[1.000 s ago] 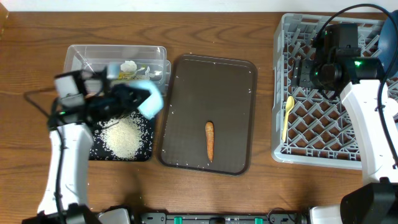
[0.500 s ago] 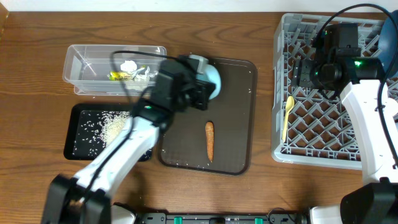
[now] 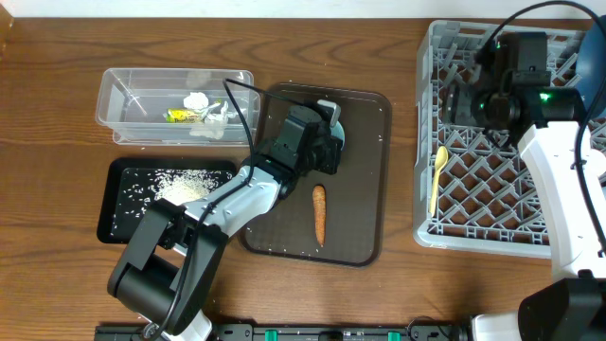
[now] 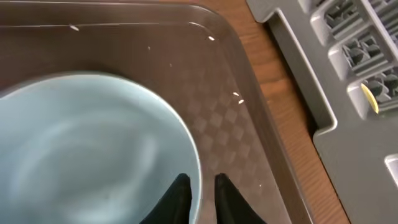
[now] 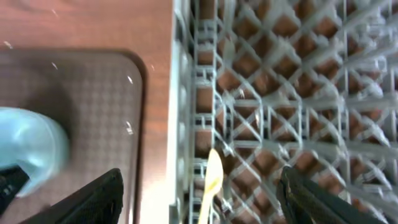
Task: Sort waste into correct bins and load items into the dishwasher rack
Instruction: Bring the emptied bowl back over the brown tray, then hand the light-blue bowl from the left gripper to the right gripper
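My left gripper [image 3: 327,144] is slightly open around the rim of the light-blue bowl [image 3: 328,121], which stands on the dark brown serving tray [image 3: 365,227]. In the left wrist view the fingers [image 4: 200,190] stand apart on either side of the bowl's rim [image 4: 93,143]. The orange carrot-like stick [image 3: 319,213] lies on that tray. The clear tub [image 3: 123,95] holds white tissue [image 3: 197,100] and the yellow-green wrapper [image 3: 182,116]. The black tray [image 3: 118,223] holds rice [image 3: 182,188]. My right gripper [image 5: 202,199] is open above the grey rack [image 3: 502,189], over the pale yellow spoon [image 5: 210,180]. The cups are out of view.
The spoon [image 3: 437,178] lies along the rack's left side. The right arm [image 3: 559,180] stretches over the rack. A blue thing [image 3: 595,38] shows at the rack's far right corner. A strip of bare wood separates the serving tray and the rack.
My left arm has swung right with the bowl, from over the black tray to the serving tray, and come down. The right arm has stayed over the rack.
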You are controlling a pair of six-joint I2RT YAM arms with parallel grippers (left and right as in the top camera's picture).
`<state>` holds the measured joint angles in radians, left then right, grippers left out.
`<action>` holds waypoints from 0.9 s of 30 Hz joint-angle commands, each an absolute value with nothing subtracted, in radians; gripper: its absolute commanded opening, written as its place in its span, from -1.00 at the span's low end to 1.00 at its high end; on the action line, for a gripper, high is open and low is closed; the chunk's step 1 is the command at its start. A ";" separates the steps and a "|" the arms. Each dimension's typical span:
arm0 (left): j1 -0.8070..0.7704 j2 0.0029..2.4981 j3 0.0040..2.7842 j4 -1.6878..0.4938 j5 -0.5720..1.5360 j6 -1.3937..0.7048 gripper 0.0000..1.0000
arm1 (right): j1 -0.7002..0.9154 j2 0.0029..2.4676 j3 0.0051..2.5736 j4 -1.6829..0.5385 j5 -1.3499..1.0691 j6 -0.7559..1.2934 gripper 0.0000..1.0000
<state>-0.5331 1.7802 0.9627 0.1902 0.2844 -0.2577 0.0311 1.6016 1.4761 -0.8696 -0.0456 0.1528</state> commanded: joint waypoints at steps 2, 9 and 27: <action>-0.533 1.736 0.977 0.189 0.268 -0.244 -0.51 | 0.072 1.605 1.483 -0.799 -0.122 0.159 0.56; -0.504 1.631 0.977 0.070 0.267 -0.244 -0.38 | 0.183 1.653 1.483 -0.699 -0.132 0.159 0.56; -0.202 1.419 0.977 -0.625 0.178 -0.245 -0.23 | 0.398 1.998 1.483 -0.567 -0.166 0.245 0.01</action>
